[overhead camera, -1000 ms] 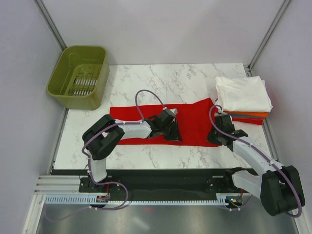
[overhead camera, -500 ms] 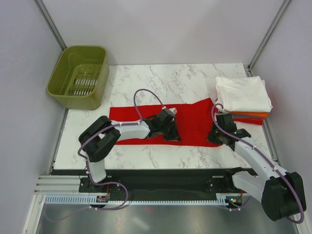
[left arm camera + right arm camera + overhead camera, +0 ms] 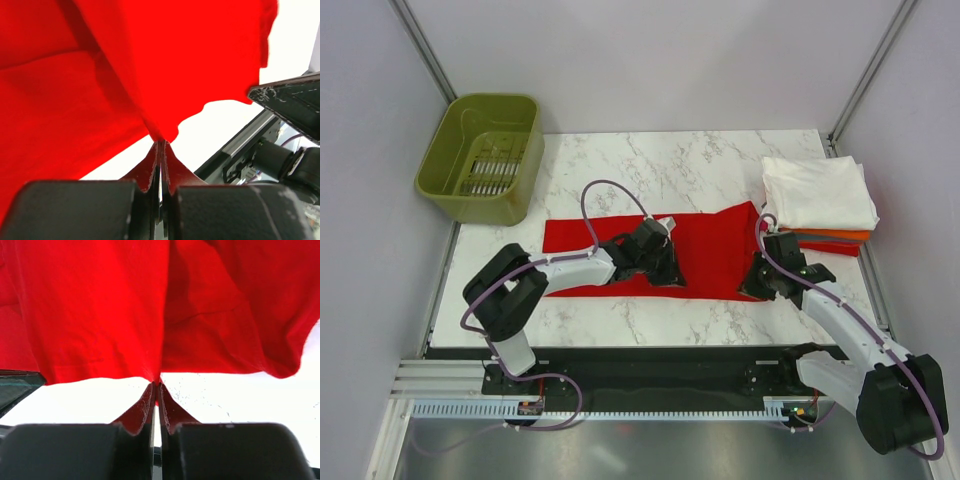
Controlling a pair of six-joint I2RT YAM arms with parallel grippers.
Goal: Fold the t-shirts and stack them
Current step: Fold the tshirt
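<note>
At mid-frame the left gripper (image 3: 667, 276) and right gripper (image 3: 754, 287) both pinch the red shirt's (image 3: 715, 245) lower hem, jaws closed on cloth, likely to fold it evenly.

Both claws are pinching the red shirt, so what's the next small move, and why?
Probably raise both claws slightly together and carry the near edge toward the far edge. The left claw and right claw are each shut on the near edge of the red t-shirt, which lies spread out wide beside the folded stack.
</note>
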